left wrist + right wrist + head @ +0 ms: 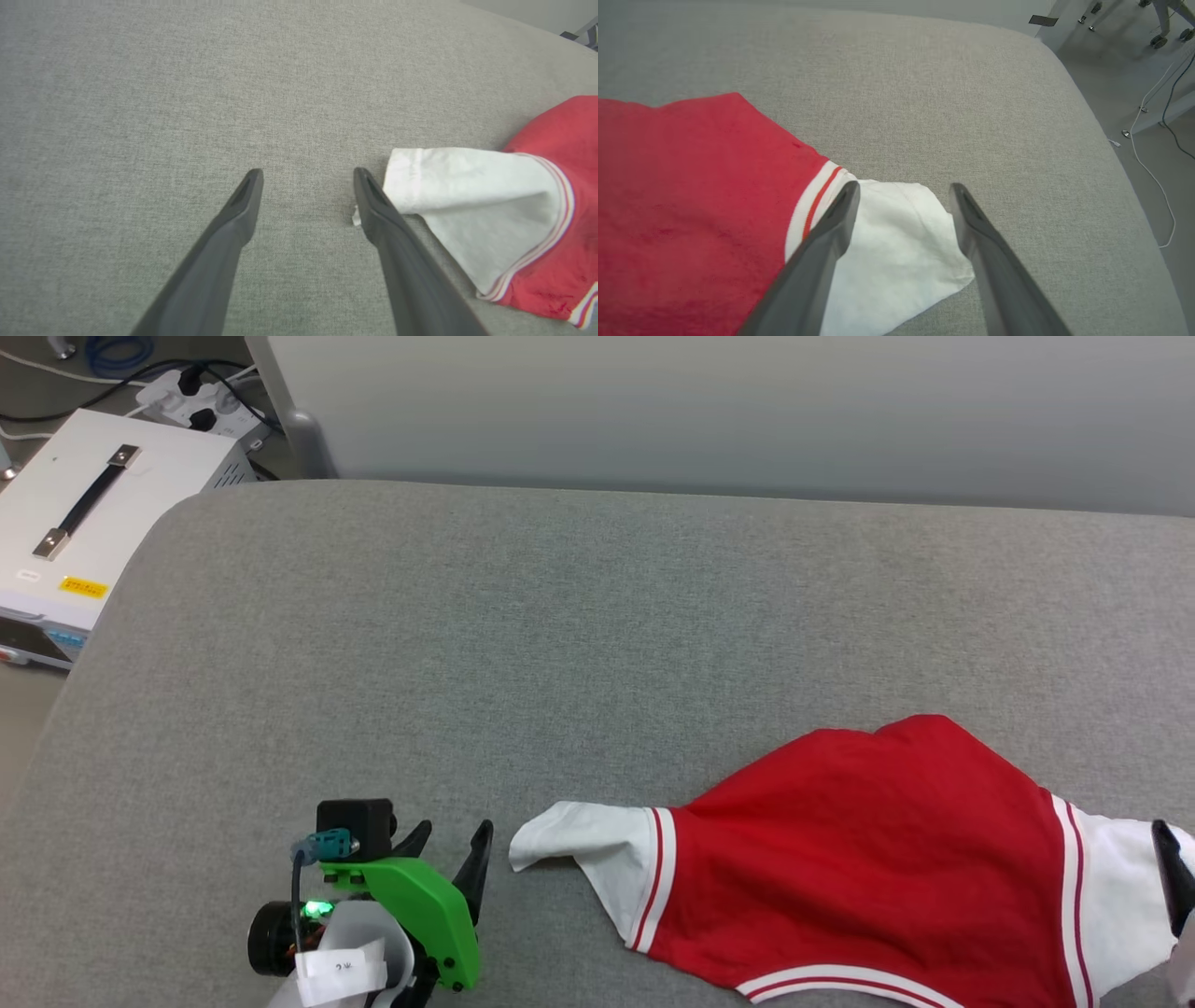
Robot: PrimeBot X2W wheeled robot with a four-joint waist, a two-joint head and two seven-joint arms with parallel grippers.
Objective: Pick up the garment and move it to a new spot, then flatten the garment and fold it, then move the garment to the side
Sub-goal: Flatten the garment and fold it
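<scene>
Spread wide: left claw [308,179] just beside garment's [868,840] white sleeve; right claw [903,193] above other sleeve, gripping nothing, on grey bench [560,616].

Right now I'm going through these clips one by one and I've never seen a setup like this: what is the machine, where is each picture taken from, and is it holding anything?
It is a two-armed robot working at a gray padded surface. The wide picture comes from a camera on its head, looking down. The other two come from cameras on its wrists, each looking along that arm's two dark fingers.

A red shirt with white sleeves lies spread on the surface. The left claw is open, hovering beside one white sleeve; its near finger is right at the sleeve's edge. The right claw is also open, poised over the other sleeve without pinching it. So nothing is held. A white box sits off the surface's corner.
</scene>
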